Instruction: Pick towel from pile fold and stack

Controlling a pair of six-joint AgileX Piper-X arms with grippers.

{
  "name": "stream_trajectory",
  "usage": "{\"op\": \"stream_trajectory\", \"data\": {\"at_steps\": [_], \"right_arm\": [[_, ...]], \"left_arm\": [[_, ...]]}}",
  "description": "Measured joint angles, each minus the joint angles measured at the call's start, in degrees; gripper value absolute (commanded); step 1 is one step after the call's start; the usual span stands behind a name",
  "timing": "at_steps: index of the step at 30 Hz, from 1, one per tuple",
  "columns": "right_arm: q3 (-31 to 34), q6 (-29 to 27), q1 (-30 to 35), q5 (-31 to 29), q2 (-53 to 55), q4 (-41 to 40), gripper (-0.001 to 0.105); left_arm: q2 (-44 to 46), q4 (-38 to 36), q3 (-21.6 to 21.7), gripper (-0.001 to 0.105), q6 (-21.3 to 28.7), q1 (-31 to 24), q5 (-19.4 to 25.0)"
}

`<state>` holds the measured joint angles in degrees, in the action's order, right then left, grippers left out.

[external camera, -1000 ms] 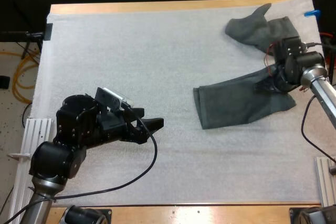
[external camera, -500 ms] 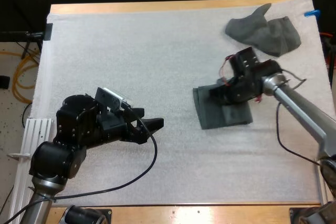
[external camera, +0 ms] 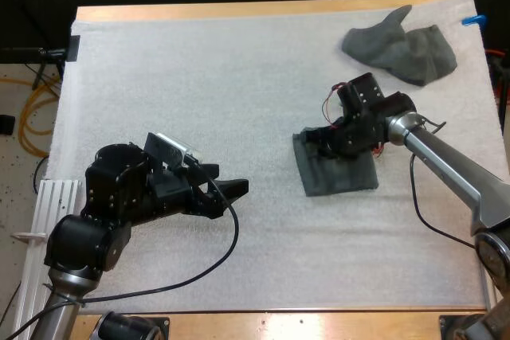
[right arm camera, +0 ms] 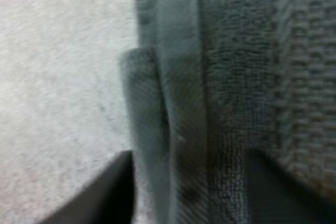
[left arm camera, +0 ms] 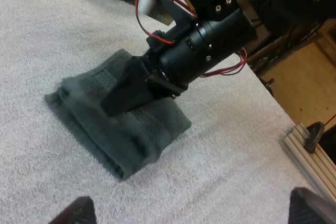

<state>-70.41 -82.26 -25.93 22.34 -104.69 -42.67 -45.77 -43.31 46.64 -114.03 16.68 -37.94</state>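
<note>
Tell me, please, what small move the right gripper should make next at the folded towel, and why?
I would probably move the right gripper left to the folded towel's left edge. The towel lies doubled over on the mat with its layered edge close to the gripper, so this fold looks done, and a short move left seems enough to reach that edge.

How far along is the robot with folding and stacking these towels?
Done: one dark grey-green towel lies folded into a small rectangle on the white mat. In hand: the right gripper is down near that towel's edge; the left gripper hovers open. Left: the crumpled grey-green towel in the far corner is untouched, and nothing is stacked yet.
</note>
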Motion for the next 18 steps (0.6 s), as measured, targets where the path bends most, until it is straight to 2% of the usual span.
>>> {"op": "stream_trajectory", "data": {"at_steps": [1,8,12,18], "right_arm": [[-0.20,-0.26,0.00,1.19,0.00,0.00,0.087],[-0.29,-1.06,-0.76,6.97,1.23,-0.44,0.081],[-0.05,-1.06,-3.22,8.94,1.24,-0.02,0.081],[0.08,0.55,-5.90,8.78,0.12,1.66,0.081]], "left_arm": [[0.00,0.00,0.00,0.070,0.00,0.00,0.00],[0.00,0.00,0.00,0.070,0.00,0.00,0.00],[0.00,0.00,0.00,0.070,0.00,0.00,0.00],[0.00,0.00,0.00,0.070,0.00,0.00,0.00]]}}
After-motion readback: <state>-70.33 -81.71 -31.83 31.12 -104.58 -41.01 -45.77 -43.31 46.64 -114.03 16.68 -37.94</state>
